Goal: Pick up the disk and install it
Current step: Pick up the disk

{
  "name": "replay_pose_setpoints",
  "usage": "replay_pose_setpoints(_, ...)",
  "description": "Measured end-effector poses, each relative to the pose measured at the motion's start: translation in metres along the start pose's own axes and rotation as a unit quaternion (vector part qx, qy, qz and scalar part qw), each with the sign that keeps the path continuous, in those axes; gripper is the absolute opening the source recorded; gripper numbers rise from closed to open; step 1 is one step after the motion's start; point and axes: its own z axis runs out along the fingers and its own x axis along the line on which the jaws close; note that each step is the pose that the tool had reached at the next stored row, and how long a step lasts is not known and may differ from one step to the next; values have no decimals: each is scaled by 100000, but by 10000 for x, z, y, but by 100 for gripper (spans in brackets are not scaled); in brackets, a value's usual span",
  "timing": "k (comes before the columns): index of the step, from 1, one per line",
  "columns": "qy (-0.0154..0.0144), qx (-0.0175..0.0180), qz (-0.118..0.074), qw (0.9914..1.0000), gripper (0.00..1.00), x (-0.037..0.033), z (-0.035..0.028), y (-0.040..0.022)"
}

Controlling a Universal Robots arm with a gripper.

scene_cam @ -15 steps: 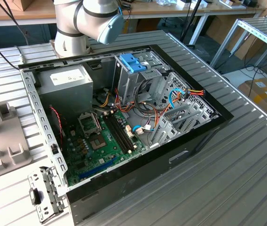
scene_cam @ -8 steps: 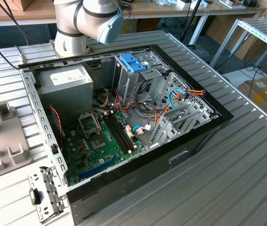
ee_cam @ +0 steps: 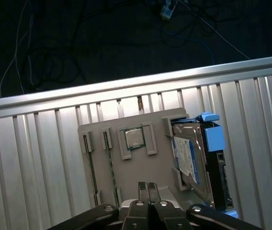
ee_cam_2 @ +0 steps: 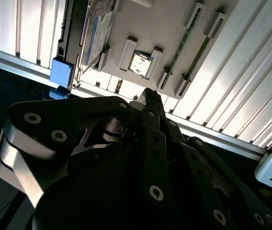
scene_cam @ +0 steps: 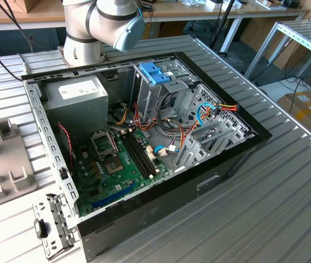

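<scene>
The disk (ee_cam: 191,162) is a grey-metal drive with a blue label and light-blue side rails. It stands on edge in a slot at one end of a grey holder tray (ee_cam: 131,179) on the ribbed table. The second wrist view has the disk (ee_cam_2: 97,31) beyond the fingers. My gripper (ee_cam: 148,188) hovers above the tray's middle, off to the side of the disk, shut with nothing between its fingers. The second wrist view looks along the gripper (ee_cam_2: 150,96) from behind its dark linkage.
The tray also holds a processor chip (ee_cam: 135,138) and memory sticks (ee_cam: 109,163). In the exterior view an open computer case (scene_cam: 144,142) lies on the ribbed table, with a metal drive cage topped by a bright-blue bracket (scene_cam: 155,74), loose cables and a motherboard (scene_cam: 122,159).
</scene>
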Motion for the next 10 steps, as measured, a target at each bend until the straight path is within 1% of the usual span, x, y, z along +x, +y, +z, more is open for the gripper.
replay_pose_setpoints(10, 39, -22, -876, 99996, 11, 0, 1, 0)
